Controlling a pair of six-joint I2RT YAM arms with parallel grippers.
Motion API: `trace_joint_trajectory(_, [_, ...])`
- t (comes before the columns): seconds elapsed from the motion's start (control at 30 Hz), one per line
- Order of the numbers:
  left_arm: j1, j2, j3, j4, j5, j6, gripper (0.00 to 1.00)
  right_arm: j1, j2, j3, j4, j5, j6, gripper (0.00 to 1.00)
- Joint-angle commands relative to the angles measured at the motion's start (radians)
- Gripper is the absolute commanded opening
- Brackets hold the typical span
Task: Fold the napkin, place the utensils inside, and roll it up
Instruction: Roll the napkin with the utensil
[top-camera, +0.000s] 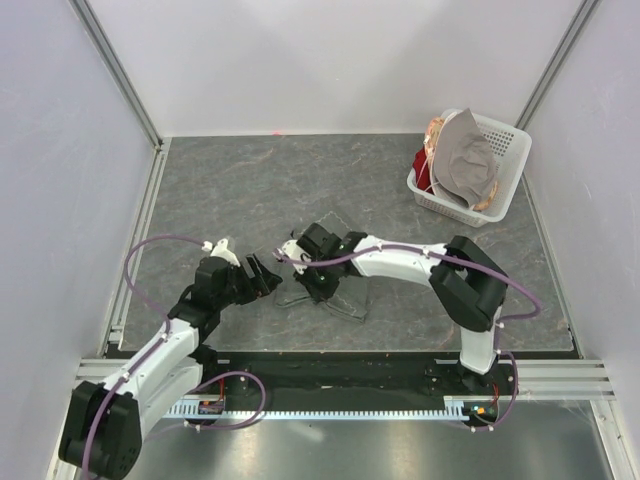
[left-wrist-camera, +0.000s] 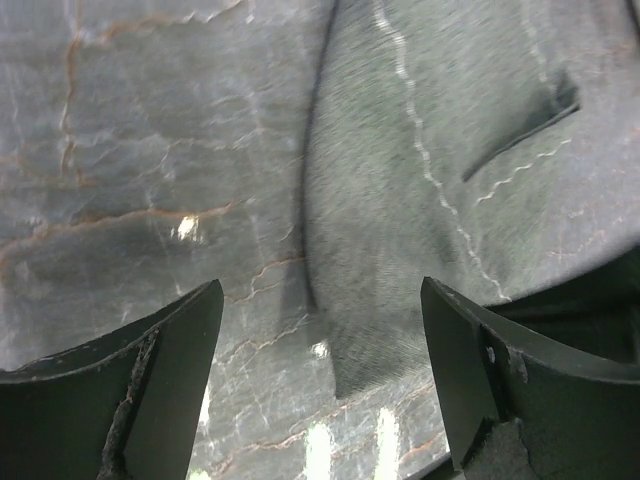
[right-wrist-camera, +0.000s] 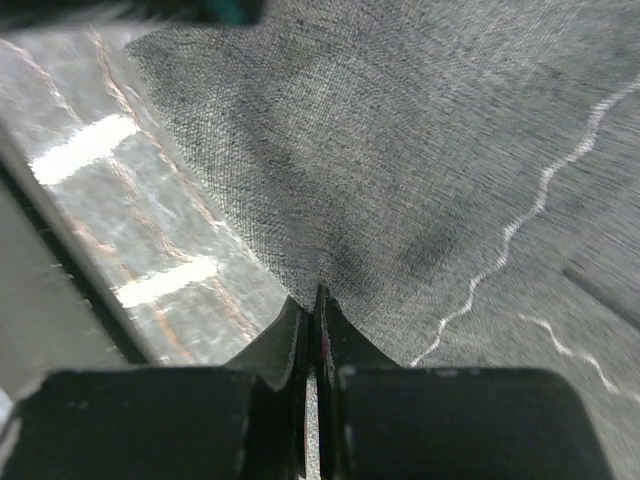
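The dark grey-green napkin (top-camera: 345, 298) lies on the marble table between the two arms, its light stitched hem (left-wrist-camera: 420, 150) showing in the left wrist view. My right gripper (right-wrist-camera: 318, 292) is shut on the napkin's near edge (right-wrist-camera: 330, 200), and the cloth rises into a pinch at the fingertips. My left gripper (left-wrist-camera: 320, 285) is open just left of it, its fingers (left-wrist-camera: 170, 350) straddling a napkin corner (left-wrist-camera: 370, 350) without touching it. A blurred teal bit (right-wrist-camera: 235, 10) at the top edge of the right wrist view is part of my left gripper. No utensils show in the top view.
A white basket (top-camera: 505, 140) with a paler grey-beige cloth (top-camera: 465, 160) and red items stands at the back right. Metal rails run along the table's left and near edges. White walls enclose the back and sides.
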Motion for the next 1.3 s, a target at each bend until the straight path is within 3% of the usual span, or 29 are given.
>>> trace_joint_trajectory(0.0, [-0.006, -0.077, -0.038, 0.127, 0.013, 0.092, 0.87, -0.062, 0.089, 0.104, -0.153, -0.237, 0.029, 0.0])
trace_joint_trajectory(0.17, [-0.013, -0.122, -0.078, 0.216, 0.048, 0.117, 0.87, -0.121, 0.158, 0.131, -0.158, -0.384, 0.047, 0.0])
trace_joint_trajectory(0.4, [-0.046, -0.027, -0.043, 0.223, 0.072, 0.142, 0.85, -0.199, 0.228, 0.143, -0.172, -0.502, 0.075, 0.0])
trace_joint_trajectory(0.63, [-0.082, 0.091, -0.009, 0.189, 0.105, 0.079, 0.84, -0.236, 0.273, 0.151, -0.181, -0.525, 0.074, 0.0])
trace_joint_trajectory(0.97, [-0.098, 0.022, -0.049, 0.189, 0.106, 0.094, 0.85, -0.277, 0.325, 0.164, -0.181, -0.547, 0.092, 0.0])
trace_joint_trajectory(1.27, [-0.102, 0.074, -0.039, 0.209, 0.149, 0.108, 0.83, -0.286, 0.343, 0.171, -0.186, -0.547, 0.083, 0.0])
